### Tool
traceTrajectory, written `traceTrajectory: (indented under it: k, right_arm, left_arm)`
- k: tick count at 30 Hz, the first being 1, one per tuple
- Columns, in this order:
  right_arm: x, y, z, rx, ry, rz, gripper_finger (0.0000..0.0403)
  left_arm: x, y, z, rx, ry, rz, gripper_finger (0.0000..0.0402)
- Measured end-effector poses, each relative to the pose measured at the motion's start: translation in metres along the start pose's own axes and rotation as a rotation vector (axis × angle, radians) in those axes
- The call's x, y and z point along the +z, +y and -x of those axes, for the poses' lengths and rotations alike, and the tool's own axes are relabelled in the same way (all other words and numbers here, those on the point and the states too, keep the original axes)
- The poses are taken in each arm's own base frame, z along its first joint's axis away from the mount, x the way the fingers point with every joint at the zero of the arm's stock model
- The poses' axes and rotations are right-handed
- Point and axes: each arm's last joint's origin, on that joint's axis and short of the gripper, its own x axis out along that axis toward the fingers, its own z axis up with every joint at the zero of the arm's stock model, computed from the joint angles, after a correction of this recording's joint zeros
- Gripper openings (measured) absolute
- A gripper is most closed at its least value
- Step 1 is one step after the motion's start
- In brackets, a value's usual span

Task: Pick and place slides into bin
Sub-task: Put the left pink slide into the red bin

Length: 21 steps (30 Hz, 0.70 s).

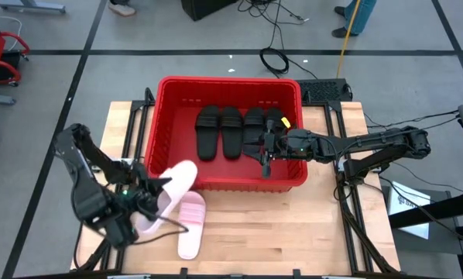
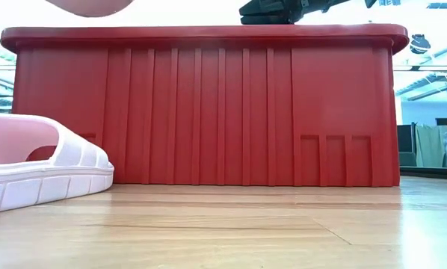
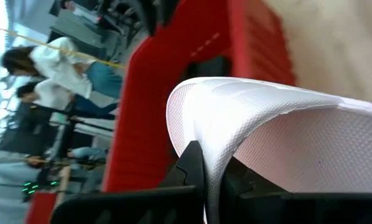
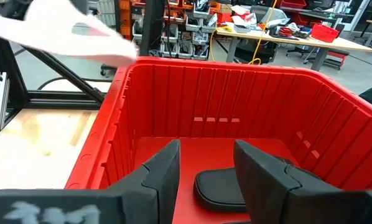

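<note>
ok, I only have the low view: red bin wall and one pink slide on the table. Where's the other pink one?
Observer: The left gripper is shut on it, a pink slide lifted at the bin's front left corner.
Operator: How many are binned?
Observer: Four black slides lie side by side inside.
Operator: Right arm?
Observer: The right gripper is open over the bin, above the rightmost black slides, holding nothing.
Operator: The pink slide I see, is it clear of the arm?
Observer: That second pink slide lies on the table beside the left gripper.
</note>
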Motion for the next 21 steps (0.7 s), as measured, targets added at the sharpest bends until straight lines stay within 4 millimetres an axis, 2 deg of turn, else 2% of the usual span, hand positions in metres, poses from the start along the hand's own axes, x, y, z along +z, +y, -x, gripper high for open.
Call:
traceTrajectory:
  k: [6,13,17,21]
  right_arm:
    - [0.0,0.0,0.0,-0.002,0.0,0.008,0.0139]
    - [0.0,-0.001,0.0,-0.002,0.0,0.048,0.0139]
    - [0.001,-0.005,-0.001,-0.017,-0.009,0.073,0.0139]
    - [0.0,-0.017,-0.002,-0.058,-0.003,0.057,0.0139]
  left_arm:
    - [-0.006,0.042,-0.021,0.123,0.058,-0.021,0.0001]
    - [-0.028,0.095,-0.036,0.241,0.158,0.064,0.0001]
    - [-0.035,0.118,-0.039,0.282,0.178,0.112,0.0001]
    - [-0.034,0.135,-0.048,0.263,0.187,0.128,0.0002]
